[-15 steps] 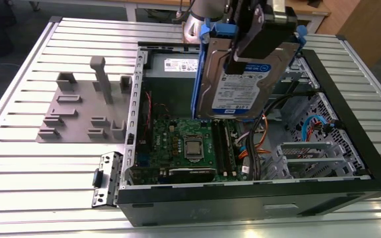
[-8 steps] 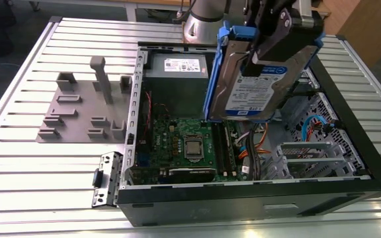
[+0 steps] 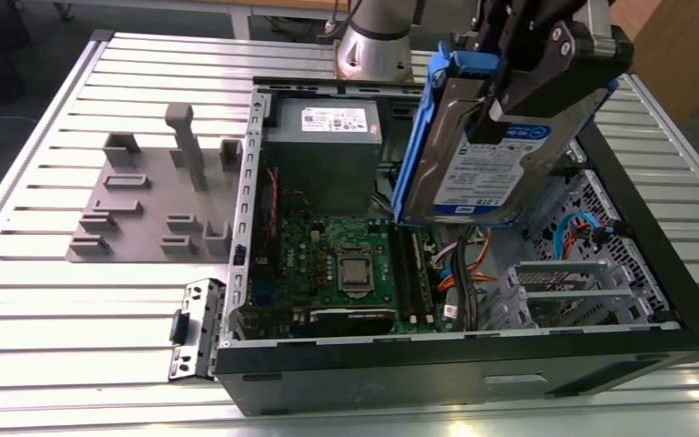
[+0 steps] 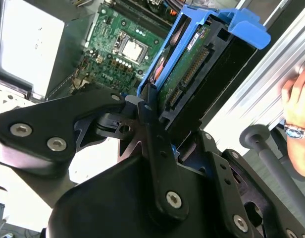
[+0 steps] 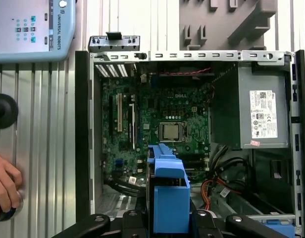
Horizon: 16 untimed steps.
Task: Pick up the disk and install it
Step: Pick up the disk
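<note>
Disk (image 3: pixel 471 177) is upper right in the exterior view, upright in the air over the open computer case (image 3: pixel 447 360), above the motherboard (image 3: pixel 338 264), with the pincer (image 3: pixel 504 109) clenched on it. Case sits on the slatted worktop (image 3: pixel 34 319). A hand (image 4: pixel 298 111) is near the case.

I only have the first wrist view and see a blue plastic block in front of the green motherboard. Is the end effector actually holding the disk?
Observer: Yes. In the exterior view the black end effector is shut on the flat silver disk, framed by blue plastic rails.
Operator: Is it seated yet?
Observer: No. It is held nearly upright over the open black computer case, with the white-and-blue label facing that camera.
Operator: What's on its other side?
Observer: The second wrist view shows a green circuit board.
</note>
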Each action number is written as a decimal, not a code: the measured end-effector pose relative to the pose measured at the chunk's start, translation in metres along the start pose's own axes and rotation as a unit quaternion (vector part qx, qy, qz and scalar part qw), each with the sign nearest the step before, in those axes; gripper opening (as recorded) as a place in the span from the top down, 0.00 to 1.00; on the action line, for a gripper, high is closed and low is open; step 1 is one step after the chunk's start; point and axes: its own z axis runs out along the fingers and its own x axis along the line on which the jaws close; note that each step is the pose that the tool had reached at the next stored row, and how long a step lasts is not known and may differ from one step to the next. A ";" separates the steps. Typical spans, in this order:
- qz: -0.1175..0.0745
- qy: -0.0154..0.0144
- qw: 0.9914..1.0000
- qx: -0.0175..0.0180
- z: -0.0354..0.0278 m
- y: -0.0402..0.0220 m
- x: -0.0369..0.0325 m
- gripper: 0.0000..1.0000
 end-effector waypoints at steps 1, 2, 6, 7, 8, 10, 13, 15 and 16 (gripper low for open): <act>0.000 0.000 1.000 0.000 0.0000 -0.0018 0.0003 0.64; 0.000 0.000 1.000 0.000 -0.0001 -0.0038 0.0005 0.64; 0.000 0.000 1.000 0.000 -0.0003 -0.0109 0.0015 0.64; 0.000 0.000 1.000 0.000 -0.0004 -0.0125 0.0018 0.64; 0.000 0.000 1.000 0.000 -0.0004 -0.0142 0.0021 0.64; 0.000 0.000 1.000 0.000 -0.0006 -0.0179 0.0026 0.64; 0.000 0.000 1.000 -0.001 -0.0007 -0.0231 0.0034 0.64; 0.000 0.000 1.000 -0.001 -0.0008 -0.0265 0.0040 0.64; 0.000 0.000 1.000 -0.001 -0.0009 -0.0281 0.0042 0.64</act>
